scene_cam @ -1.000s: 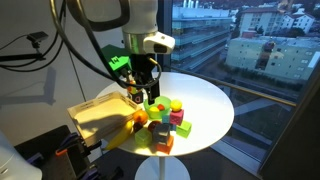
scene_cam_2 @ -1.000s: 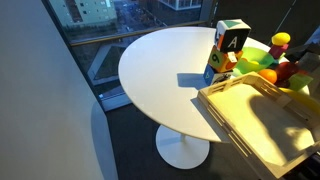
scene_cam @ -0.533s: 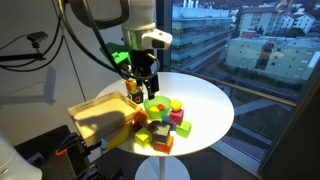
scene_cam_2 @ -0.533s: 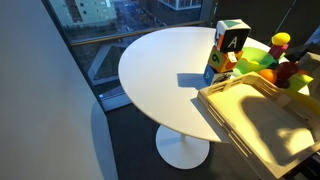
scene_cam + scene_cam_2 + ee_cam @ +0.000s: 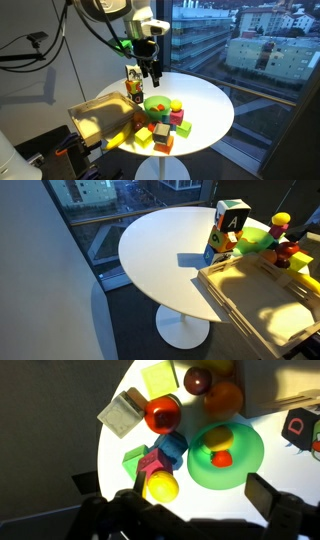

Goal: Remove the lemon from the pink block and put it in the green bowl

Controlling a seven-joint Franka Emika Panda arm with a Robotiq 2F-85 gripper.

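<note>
- Gripper (image 5: 173, 492) only partly seen in wrist view: two dark fingers (image 5: 264, 495) poke in at bottom edge, spread wide, nothing btwn them.
- In an exterior view the gripper (image 5: 152, 72) hangs above the block pile; jaws too small to read there.
- Green bowl (image 5: 255, 238) half hidden behind letter box (image 5: 232, 220) in an exterior view & crowded by frame's right side. Lemon can be made out there.
- Lemon (image 5: 160, 486) clear in wrist view: sits on top of pink block (image 5: 150, 464), just beside green bowl (image 5: 243, 460), not in it.
- Bowl holds a small yellow bit & a red bit; can't tell what they are.
- Table (image 5: 205, 100) round, white. Rim curves near lemon's side of the pile; wide bare top (image 5: 165, 250) past the letter box.
- Wooden tray (image 5: 100, 118) sits at table edge, right next to the pile.
- Crowd round the lemon: blue block (image 5: 172, 447) touching pink block, green block (image 5: 133, 457) beside it, red ball (image 5: 162, 412), orange (image 5: 224, 398) & grey block (image 5: 122, 412) further off.
</note>
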